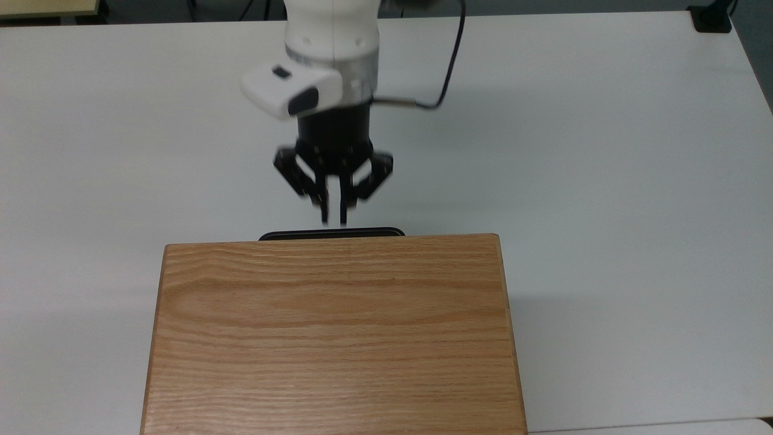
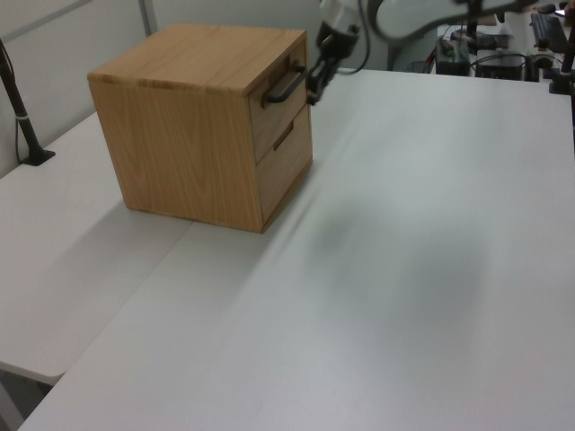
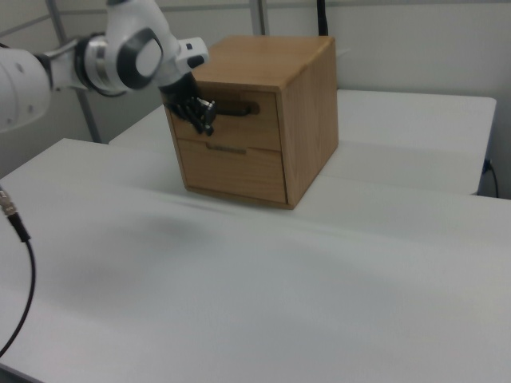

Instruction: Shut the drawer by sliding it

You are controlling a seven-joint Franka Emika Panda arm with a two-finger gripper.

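Drawer (image 3: 239, 120) flush in cabinet (image 1: 332, 332), end effector (image 1: 333, 222) just beside handle (image 1: 331, 233)

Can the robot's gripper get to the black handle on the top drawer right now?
Probably yes. The gripper sits just in front of the black handle with nothing between them, and the drawer is pushed in flush with the cabinet.

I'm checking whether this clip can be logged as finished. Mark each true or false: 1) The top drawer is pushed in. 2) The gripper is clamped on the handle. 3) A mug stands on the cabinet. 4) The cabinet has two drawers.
1) True: the drawer sits flush in the cabinet.
2) False: the gripper is off the handle, fingers apart.
3) False: its top is bare.
4) True: a lower drawer sits beneath.
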